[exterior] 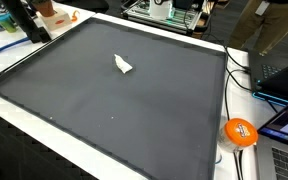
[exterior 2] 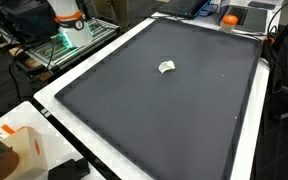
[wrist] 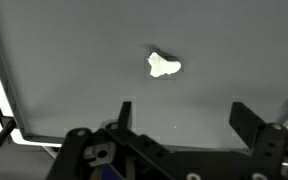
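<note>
Gripper (wrist: pixel 183 108) hangs over the dark mat (wrist: pixel 64 60), fingers spread wide and holding nothing. Ahead of it, untouched, a small white crumpled scrap (wrist: pixel 164 66) lies near the mat's middle. A clear jar with an orange lid (exterior: pixel 240 132) sits just off the mat's corner.
</note>
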### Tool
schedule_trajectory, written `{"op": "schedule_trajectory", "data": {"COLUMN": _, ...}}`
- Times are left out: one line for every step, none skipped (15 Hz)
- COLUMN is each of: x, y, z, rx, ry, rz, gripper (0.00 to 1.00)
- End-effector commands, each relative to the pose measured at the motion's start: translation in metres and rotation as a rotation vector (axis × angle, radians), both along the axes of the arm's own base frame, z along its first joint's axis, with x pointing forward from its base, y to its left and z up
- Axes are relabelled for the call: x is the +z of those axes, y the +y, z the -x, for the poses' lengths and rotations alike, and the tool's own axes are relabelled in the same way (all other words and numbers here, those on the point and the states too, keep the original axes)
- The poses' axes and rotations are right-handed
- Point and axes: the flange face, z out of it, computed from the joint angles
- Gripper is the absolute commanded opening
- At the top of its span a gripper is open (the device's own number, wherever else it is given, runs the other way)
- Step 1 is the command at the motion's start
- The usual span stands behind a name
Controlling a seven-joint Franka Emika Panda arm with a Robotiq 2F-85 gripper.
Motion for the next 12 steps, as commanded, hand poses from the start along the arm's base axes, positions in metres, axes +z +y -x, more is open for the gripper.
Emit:
{"op": "schedule_trajectory", "data": {"x": -0.049, "y": 0.008, "z": -0.023, "rx": 0.040, "ry": 0.001, "rz": 0.049, "gripper": 1.00}}
{"op": "schedule_trajectory", "data": {"x": -0.065, "y": 0.007, "z": -0.030, "rx": 0.049, "ry": 0.015, "rz": 0.068, "gripper": 1.00}}
{"op": "schedule_trajectory", "data": {"x": -0.078, "y": 0.005, "z": -0.036, "rx": 0.050, "ry": 0.045, "rz": 0.094, "gripper": 1.00}}
{"op": "schedule_trajectory", "data": {"x": -0.056, "y": 0.007, "z": -0.024, "rx": 0.046, "ry": 0.017, "rz": 0.058, "gripper": 1.00}}
{"op": "schedule_trajectory", "data": {"x": -0.067, "y": 0.006, "z": -0.027, "rx": 0.047, "ry": 0.033, "rz": 0.061, "gripper": 1.00}}
{"op": "schedule_trajectory", "data": {"x": -0.069, "y": 0.006, "z": -0.029, "rx": 0.047, "ry": 0.037, "rz": 0.061, "gripper": 1.00}}
{"op": "schedule_trajectory", "data": {"x": -0.066, "y": 0.007, "z": -0.029, "rx": 0.047, "ry": 0.030, "rz": 0.061, "gripper": 1.00}}
{"op": "schedule_trajectory", "data": {"x": -0.062, "y": 0.007, "z": -0.030, "rx": 0.047, "ry": 0.022, "rz": 0.061, "gripper": 1.00}}
{"op": "schedule_trajectory", "data": {"x": -0.059, "y": 0.007, "z": -0.029, "rx": 0.047, "ry": 0.015, "rz": 0.061, "gripper": 1.00}}
{"op": "schedule_trajectory", "data": {"x": -0.057, "y": 0.007, "z": -0.029, "rx": 0.047, "ry": 0.011, "rz": 0.061, "gripper": 1.00}}
{"op": "schedule_trajectory", "data": {"x": -0.066, "y": 0.013, "z": -0.036, "rx": 0.030, "ry": -0.028, "rz": 0.038, "gripper": 1.00}}
{"op": "schedule_trajectory", "data": {"x": -0.071, "y": 0.016, "z": -0.040, "rx": 0.027, "ry": -0.044, "rz": 0.036, "gripper": 1.00}}
